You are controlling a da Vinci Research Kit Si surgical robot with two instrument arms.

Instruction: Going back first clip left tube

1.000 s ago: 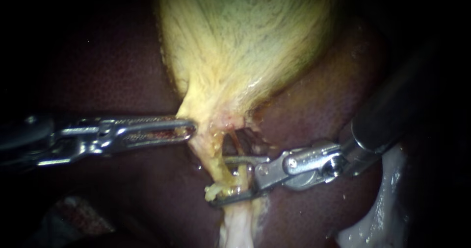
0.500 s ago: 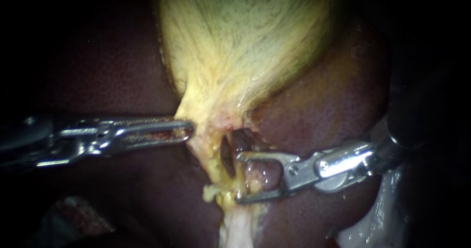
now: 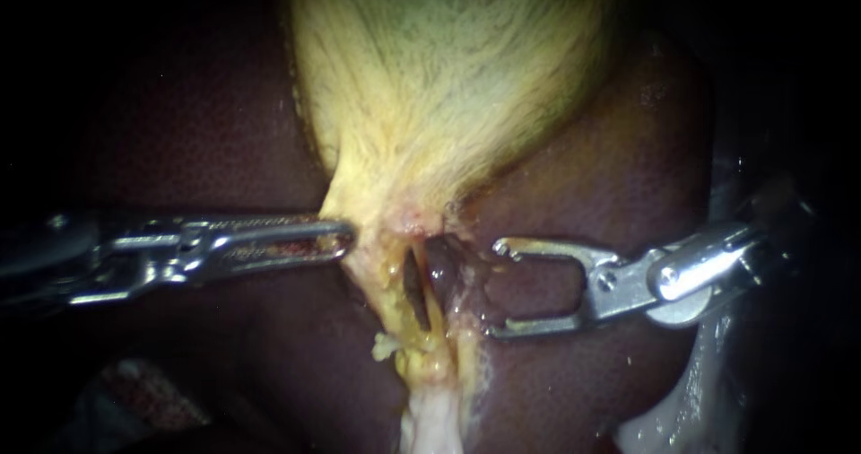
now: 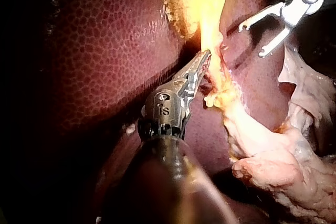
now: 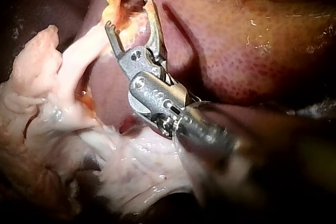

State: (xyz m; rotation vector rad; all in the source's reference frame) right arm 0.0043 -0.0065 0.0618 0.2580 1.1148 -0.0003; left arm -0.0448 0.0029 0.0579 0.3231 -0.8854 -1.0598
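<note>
Dark liver all round, yellow gallbladder on top. Left instrument clenched on the gallbladder's thin end: hold steady. Right instrument, jaws wide apart, holding nothing, just beside the left tube: pull straight away, no snagging. No clip to make out on the tube; maybe hidden.

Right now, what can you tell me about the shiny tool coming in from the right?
My right instrument is a shiny metal tip with two thin, hooked jaws on a pinned hinge, and a dark shaft behind. The jaws stand wide open and hold nothing. They lie over the dark liver, close beside the yellowish tubes.
</note>
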